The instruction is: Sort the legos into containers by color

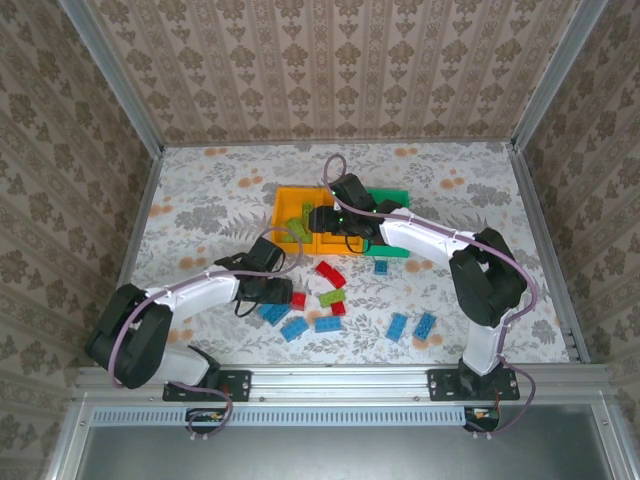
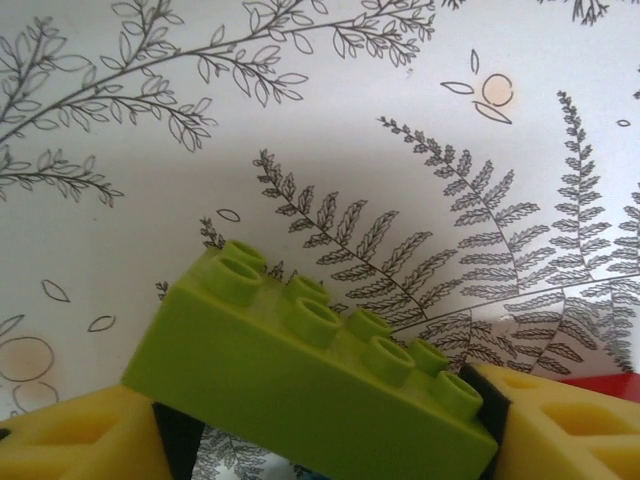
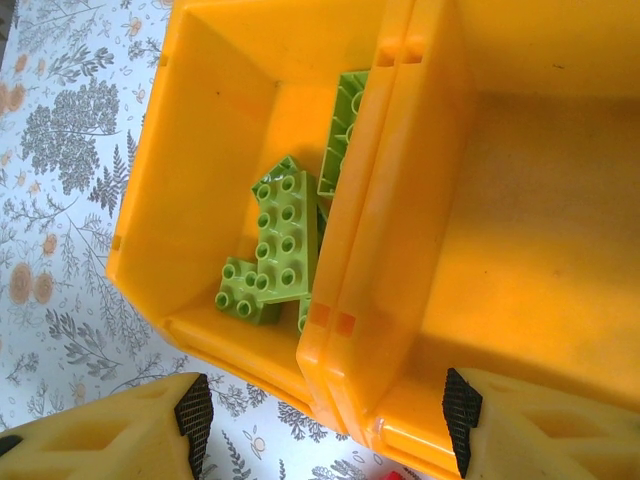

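My left gripper (image 2: pixel 325 440) is closing on a lime green lego (image 2: pixel 320 375), its ends between the yellow fingers (image 2: pixel 80 440) above the tablecloth. From above, that lego (image 1: pixel 298 231) is by the front left corner of the left orange bin (image 1: pixel 290 200). My right gripper (image 3: pixel 325 425) is open over the side walls where both orange bins meet, nothing between its fingers (image 3: pixel 110 430). The left orange bin (image 3: pixel 190 150) holds lime legos (image 3: pixel 285 235). I see nothing in the right orange bin (image 3: pixel 540 220). The green bin (image 1: pixel 395 197) sits at the row's right end.
Loose legos lie in front of the bins: red ones (image 1: pixel 328 270) (image 1: pixel 298 298), a lime one (image 1: pixel 333 296), and blue ones (image 1: pixel 275 313) (image 1: pixel 327 324) (image 1: pixel 397 325) (image 1: pixel 425 325). A small blue piece (image 1: pixel 381 266) lies below the green bin. Metal rails edge the table.
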Robot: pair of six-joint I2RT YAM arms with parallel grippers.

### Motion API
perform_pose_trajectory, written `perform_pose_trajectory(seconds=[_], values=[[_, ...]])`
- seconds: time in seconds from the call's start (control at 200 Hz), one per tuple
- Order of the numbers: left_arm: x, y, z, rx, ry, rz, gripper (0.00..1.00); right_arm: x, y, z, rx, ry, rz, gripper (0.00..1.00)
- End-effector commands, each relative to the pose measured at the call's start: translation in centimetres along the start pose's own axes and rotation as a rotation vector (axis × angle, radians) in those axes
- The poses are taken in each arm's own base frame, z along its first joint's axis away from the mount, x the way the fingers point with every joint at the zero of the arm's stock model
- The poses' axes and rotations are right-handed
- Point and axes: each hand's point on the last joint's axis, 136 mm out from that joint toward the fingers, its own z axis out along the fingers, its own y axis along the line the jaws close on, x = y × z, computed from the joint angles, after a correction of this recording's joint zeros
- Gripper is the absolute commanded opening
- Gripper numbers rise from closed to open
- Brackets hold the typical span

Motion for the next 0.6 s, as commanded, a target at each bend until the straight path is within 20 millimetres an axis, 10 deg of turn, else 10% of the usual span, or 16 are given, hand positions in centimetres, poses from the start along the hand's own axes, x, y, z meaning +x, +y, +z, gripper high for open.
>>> perform_pose_trajectory(seconds=[0.0,0.595], values=[[-1.0,-0.4,0.0,0.010,-0.012,-0.017,0.68,-0.2,-0.6,-1.1,0.028,-0.010,-0.006,0.66],[-3.5,0.2,-0.1,-0.003,-0.019,-0.024,0.72,0.1,-1.0,-1.1,0.034,-0.004,-0.010,0.66]])
